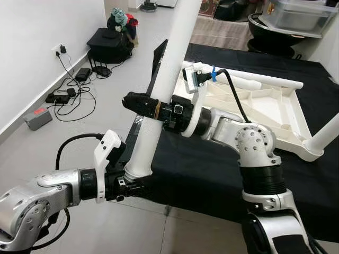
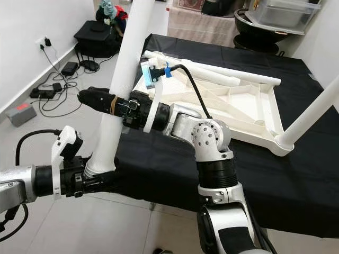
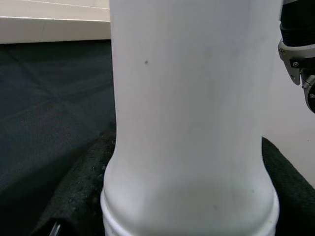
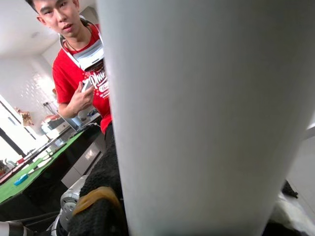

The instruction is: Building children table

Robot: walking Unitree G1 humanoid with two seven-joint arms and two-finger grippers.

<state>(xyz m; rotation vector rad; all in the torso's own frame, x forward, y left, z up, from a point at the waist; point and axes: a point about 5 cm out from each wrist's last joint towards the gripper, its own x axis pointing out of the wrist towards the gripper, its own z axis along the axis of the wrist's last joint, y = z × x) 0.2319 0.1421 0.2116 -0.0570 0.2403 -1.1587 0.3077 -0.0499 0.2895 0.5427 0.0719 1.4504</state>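
A long white table leg stands tilted off the near left corner of the black-covered table. My left gripper is shut on the leg's lower end, whose ringed foot sits between the padded fingers. My right gripper is shut on the leg at mid height, its black fingers reaching past the leg to the left. The white tabletop lies upside down on the cloth, with one fitted leg rising at its right corner and another white leg lying along its far edge.
Cables, power bricks and a grey box litter the floor by the left wall, with a black bag further back. A clear storage box sits at the far right. A person in a red shirt stands beyond the leg.
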